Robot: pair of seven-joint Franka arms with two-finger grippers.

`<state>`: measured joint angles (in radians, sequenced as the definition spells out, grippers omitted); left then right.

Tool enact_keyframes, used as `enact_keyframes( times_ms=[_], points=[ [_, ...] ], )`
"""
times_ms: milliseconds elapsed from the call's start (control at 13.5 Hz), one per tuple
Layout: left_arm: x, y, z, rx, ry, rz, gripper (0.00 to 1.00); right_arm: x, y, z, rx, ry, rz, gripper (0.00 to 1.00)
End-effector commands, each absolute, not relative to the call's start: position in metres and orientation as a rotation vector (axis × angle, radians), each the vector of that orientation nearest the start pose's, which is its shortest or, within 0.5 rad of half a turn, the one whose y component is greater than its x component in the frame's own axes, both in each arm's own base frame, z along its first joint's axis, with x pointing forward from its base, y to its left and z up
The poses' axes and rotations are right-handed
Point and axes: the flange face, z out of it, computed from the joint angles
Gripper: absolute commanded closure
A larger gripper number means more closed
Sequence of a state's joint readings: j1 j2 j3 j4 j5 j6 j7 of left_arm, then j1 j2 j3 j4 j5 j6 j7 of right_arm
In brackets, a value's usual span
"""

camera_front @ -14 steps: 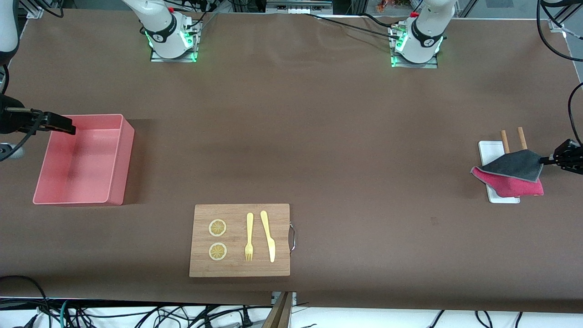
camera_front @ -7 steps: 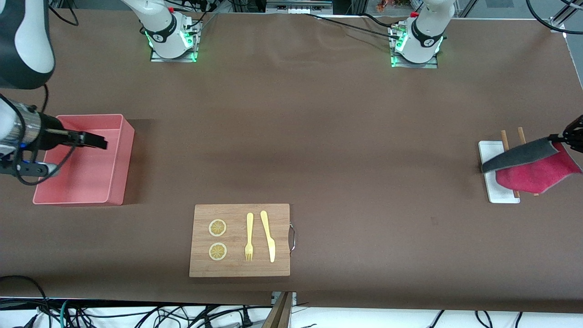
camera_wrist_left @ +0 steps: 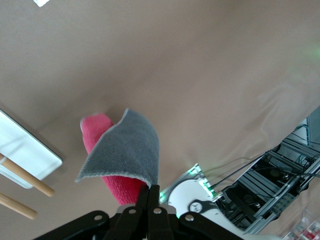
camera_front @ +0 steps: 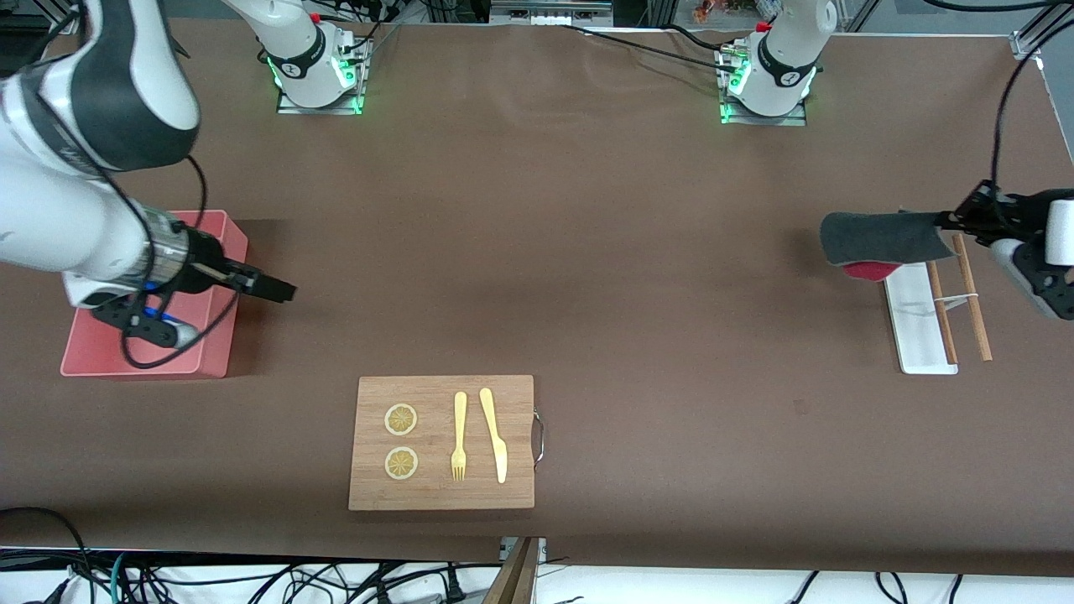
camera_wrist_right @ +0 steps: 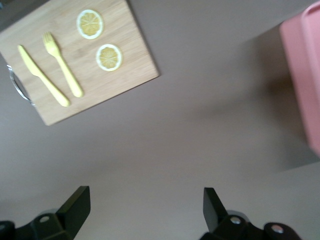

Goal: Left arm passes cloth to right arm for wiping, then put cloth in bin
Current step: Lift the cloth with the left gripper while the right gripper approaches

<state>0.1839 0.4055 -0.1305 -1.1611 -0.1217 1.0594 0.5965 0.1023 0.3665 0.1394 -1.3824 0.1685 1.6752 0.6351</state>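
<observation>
Brown bench (camera_front: 587,252), wide and flat, carried everything. Right arm (camera_front: 75,193) reached out from the right arm's end, wrist above the pink bin (camera_front: 220,352). Left arm (camera_front: 1036,252) came in high at the left arm's end of the bench.

Bin sat at the right arm's end, upright, partly covered by the arm. Wooden cutting board (camera_front: 442,495) lay nearer the front camera, well apart from the bin. White tray (camera_front: 914,335) rested at the left arm's end, two wooden sticks (camera_front: 973,302) running along its side.

Cloth (camera_front: 881,238) hung in the air over bare bench just beside the tray's end, dark grey face up, crimson fold peeking out below. In the left wrist view, grey flap (camera_wrist_left: 125,150) draped over pink roll.

Right claw (camera_front: 281,289) hovered over bare bench just beside the bin, fingers (camera_wrist_right: 75,205) spread wide apart, nothing between them. Left claw (camera_front: 952,221) clamped tight on one corner of the cloth.

On the board: yellow knife (camera_front: 495,434) beside yellow fork (camera_front: 459,436), then two lemon slices (camera_front: 401,419), one nearer the front camera than the other.
</observation>
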Motion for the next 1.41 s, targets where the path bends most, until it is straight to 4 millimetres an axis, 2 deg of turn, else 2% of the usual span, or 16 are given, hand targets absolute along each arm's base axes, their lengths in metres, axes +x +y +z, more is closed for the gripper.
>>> enact_keyframes(
  times_ms=[0, 222, 444, 518, 666, 740, 1035, 1183, 1331],
  points=[
    [0.606, -0.040, 0.561, -3.210, 0.893, 0.761, 1.00, 0.642, 0.190, 0.501, -2.825, 0.757, 0.219, 0.00],
    [0.597, -0.124, 0.569, -3.219, 0.856, 0.772, 1.00, 0.643, 0.223, 0.493, -2.761, 0.857, 0.206, 0.00],
    [0.592, -0.198, 0.573, -3.288, 1.064, 0.671, 1.00, 0.646, 0.262, 0.483, -2.620, 0.995, 0.202, 0.00],
    [0.587, -0.231, 0.574, -3.296, 1.152, 0.632, 1.00, 0.647, 0.275, 0.475, -2.587, 1.018, 0.217, 0.00],
    [0.586, -0.270, 0.570, -3.302, 1.239, 0.536, 1.00, 0.644, 0.300, 0.461, -2.552, 1.042, 0.243, 0.00],
    [0.585, -0.283, 0.573, -3.334, 1.277, 0.486, 1.00, 0.642, 0.311, 0.456, -2.529, 1.073, 0.248, 0.00],
    [0.598, -0.311, 0.569, -3.551, 1.379, 0.368, 1.00, 0.642, 0.347, 0.435, -2.422, 1.177, 0.247, 0.00],
    [0.600, -0.313, 0.571, -3.660, 1.477, 0.382, 1.00, 0.642, 0.359, 0.427, -2.391, 1.200, 0.235, 0.00],
    [0.602, -0.318, 0.568, -3.671, 1.657, 0.332, 1.00, 0.641, 0.372, 0.419, -2.350, 1.218, 0.225, 0.00]
  ],
)
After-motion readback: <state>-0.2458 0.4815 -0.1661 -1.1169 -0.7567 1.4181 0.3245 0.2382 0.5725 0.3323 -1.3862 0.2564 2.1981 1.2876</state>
